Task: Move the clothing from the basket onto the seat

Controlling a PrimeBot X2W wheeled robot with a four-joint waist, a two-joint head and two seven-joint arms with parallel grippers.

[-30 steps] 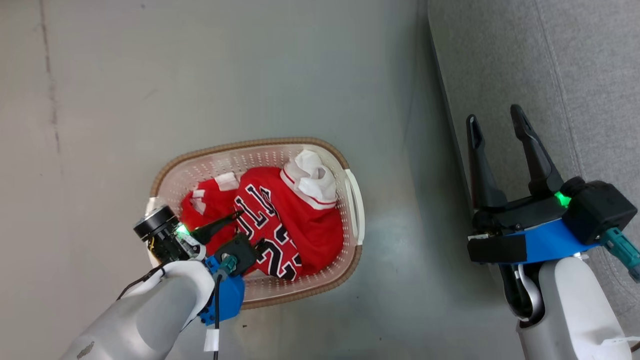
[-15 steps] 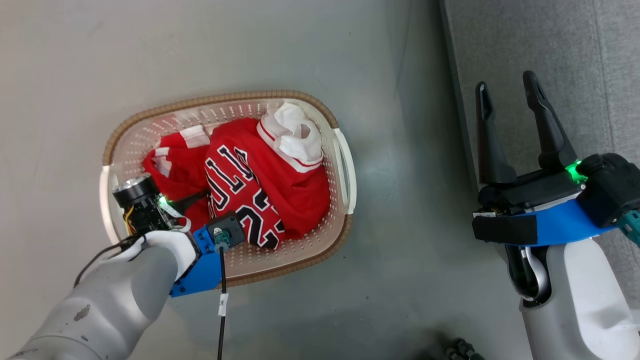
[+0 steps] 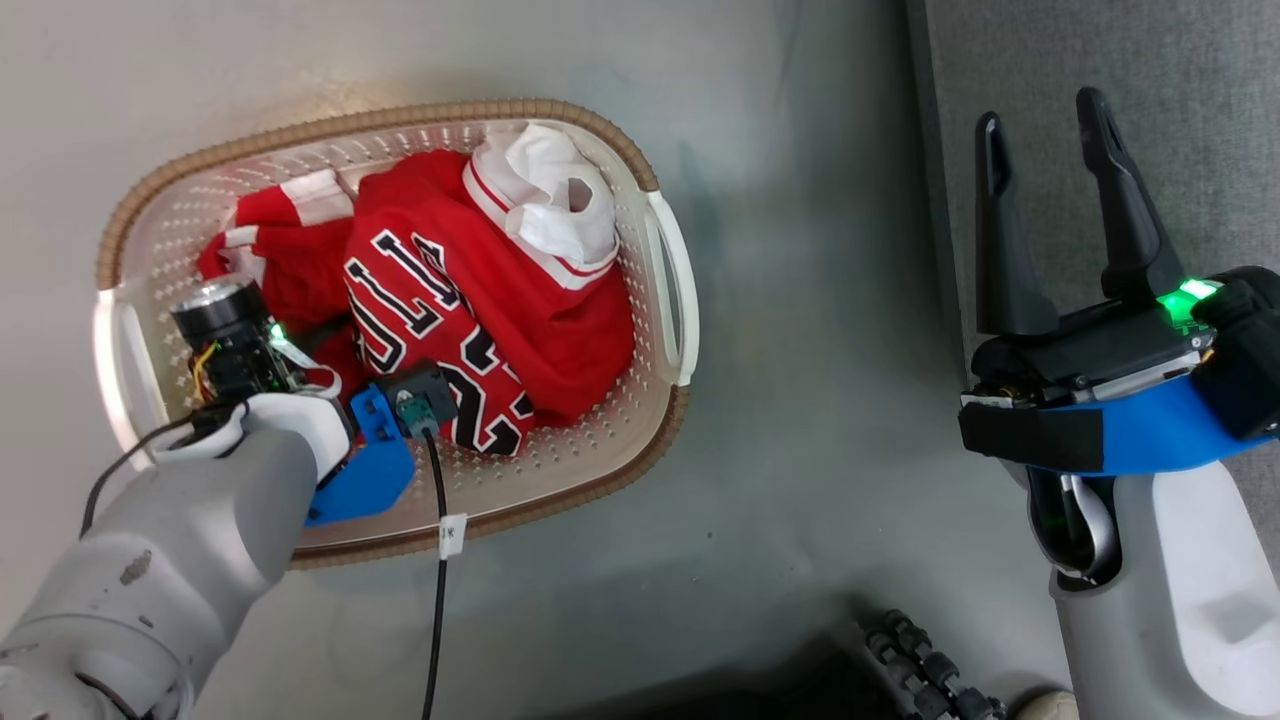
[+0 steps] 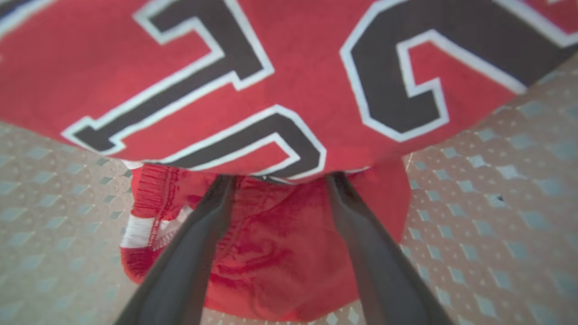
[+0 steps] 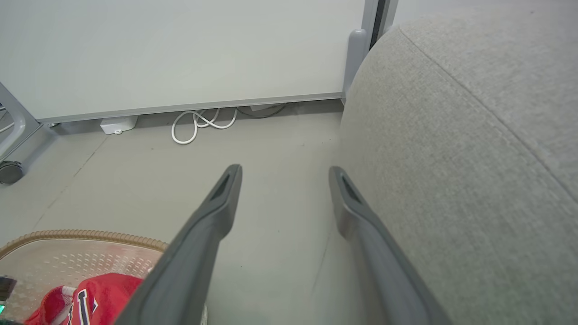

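The cream basket [image 3: 400, 112] with its brown rim stands on the floor at the left of the head view. Inside lie the red "BULLS" 23 jersey [image 3: 470, 290] and, to its left, the red shorts [image 3: 270, 240] with white stripes. My left gripper [image 4: 280, 180] reaches down into the basket and is open. Its fingers [image 4: 194, 253] straddle the shorts [image 4: 271, 257], and their tips slip under the jersey's hem [image 4: 289, 90]. My right gripper [image 3: 1040, 110] hangs open and empty at the edge of the grey seat [image 3: 1180, 100].
Grey floor [image 3: 800, 450] separates the basket from the seat [image 5: 474, 158]. A white cable [image 5: 203, 122] and a small white box [image 5: 118, 124] lie by the far wall, with a caster [image 5: 10, 171] at the left. A dark wheel [image 3: 930, 670] sits near the head view's bottom edge.
The camera has moved, so the basket sits higher and further left in the picture. My left gripper has gone deeper into the basket, its fingers now under the jersey. The right gripper stays open.
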